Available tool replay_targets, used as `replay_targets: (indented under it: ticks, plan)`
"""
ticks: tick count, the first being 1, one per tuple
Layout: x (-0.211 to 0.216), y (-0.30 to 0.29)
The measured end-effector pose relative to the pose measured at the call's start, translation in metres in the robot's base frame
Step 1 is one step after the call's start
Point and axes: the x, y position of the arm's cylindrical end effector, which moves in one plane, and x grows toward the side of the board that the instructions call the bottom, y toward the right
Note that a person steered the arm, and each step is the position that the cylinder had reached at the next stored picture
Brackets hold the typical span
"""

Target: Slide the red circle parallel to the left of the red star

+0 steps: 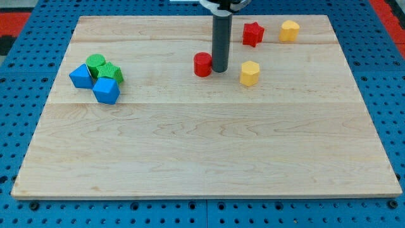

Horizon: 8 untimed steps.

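A pale wooden table top [202, 145] sits on a blue pegboard [19, 95]. Near its far right corner lie a red star [253, 33] and a yellow block [290, 30]. Closer to the middle of the far edge are a red circle [202, 64] and a yellow hexagon [250, 73]. By the left edge, two green blocks [103, 68] and two blue blocks [95, 83] cluster together, touching.
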Motion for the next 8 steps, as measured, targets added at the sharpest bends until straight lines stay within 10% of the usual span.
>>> replay_targets:
  ticks: [8]
  plan:
    - [-0.046,-0.053]
